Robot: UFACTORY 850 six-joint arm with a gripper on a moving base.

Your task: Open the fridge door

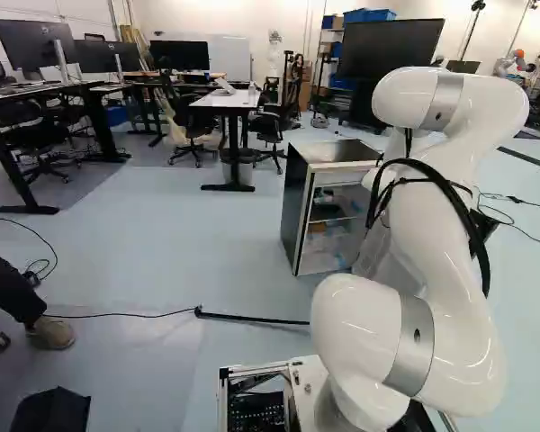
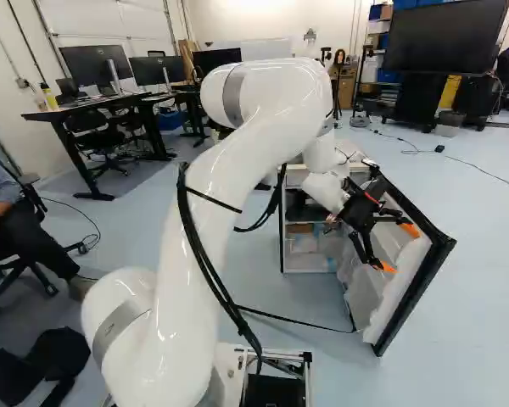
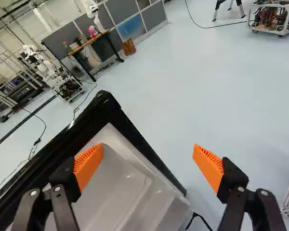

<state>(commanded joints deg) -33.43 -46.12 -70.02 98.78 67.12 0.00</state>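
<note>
The right base view had it: the fridge door stood wide open, ahead and right of the arm! The left base view, mostly blocked there, offered the dark side of the fridge. And the wrist view? The gripper stood spread wide, gripping nothing, one orange pad by the door's pale liner.

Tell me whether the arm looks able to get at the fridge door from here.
Probably yes: the fridge door stands swung open, and the open gripper hangs close by, one finger over its pale lining, the other past its edge. Nothing visible blocks the way.
</note>
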